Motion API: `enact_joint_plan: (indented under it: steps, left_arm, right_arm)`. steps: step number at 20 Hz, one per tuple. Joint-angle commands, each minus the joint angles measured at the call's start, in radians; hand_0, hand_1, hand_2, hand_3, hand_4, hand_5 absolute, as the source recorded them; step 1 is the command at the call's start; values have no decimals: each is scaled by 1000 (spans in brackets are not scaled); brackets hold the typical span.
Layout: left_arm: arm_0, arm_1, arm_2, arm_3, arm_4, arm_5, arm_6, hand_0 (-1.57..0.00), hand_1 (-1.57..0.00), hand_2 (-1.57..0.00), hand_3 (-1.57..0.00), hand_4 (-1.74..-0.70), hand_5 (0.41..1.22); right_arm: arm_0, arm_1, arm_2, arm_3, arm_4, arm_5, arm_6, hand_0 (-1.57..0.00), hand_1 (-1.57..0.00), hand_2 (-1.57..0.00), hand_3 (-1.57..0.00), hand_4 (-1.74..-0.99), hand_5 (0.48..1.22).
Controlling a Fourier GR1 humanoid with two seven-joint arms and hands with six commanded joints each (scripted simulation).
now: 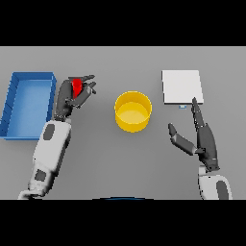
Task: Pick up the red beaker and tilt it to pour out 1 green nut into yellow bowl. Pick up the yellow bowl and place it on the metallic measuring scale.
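My left hand [72, 96] is curled round the red beaker [77, 86] at the left of the table, and only a small part of the beaker shows between the fingers. The yellow bowl [133, 111] stands upright at the centre, to the right of that hand and apart from it. I cannot see a green nut. The metallic measuring scale [181, 87] lies flat at the back right. My right hand [204, 139] hovers open in front of the scale, its fingers straight and pointing towards the scale's near edge.
A blue tray [28, 103] sits at the far left, just beside my left forearm. Bare grey table lies between the bowl and the scale.
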Motion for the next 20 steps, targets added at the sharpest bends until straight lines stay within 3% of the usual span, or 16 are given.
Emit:
enact_joint_plan:
  steps: [1,4,7,13,16,20]
  left_arm:
    - [4,12,-18,-33,-10,-3,15,-1545,-1546,-1547,-1538,-1709,1114]
    - [-20,60,-87,-71,-73,-13,71,-1558,-1558,-1559,-1554,-1725,1117]
    - [-45,114,-182,-107,-159,-51,171,-1564,-1565,-1565,-1562,-1733,1125]
    - [-109,129,-286,-103,-250,-50,286,-1566,-1566,-1566,-1564,-1734,1114]
    - [-152,174,-385,-93,-372,-56,370,-1568,-1568,-1568,-1567,-1738,1131]
    - [-229,215,-533,-59,-535,-89,417,-1570,-1570,-1570,-1570,-1740,1145]
  right_arm:
    - [8,-5,-3,-5,0,-1,-2,1,1,1,1,-1263,652]
    - [2,-3,4,-11,6,1,4,1,1,1,1,-1261,661]
    - [1,-9,3,-8,16,-2,17,1,1,1,1,-1256,671]
    - [-12,-15,-3,-6,14,0,42,1,1,1,1,-1254,680]
    - [-3,-3,9,-6,16,3,36,1,1,1,1,-1252,685]
    - [12,-1,13,-17,14,8,29,1,1,1,1,-1262,694]
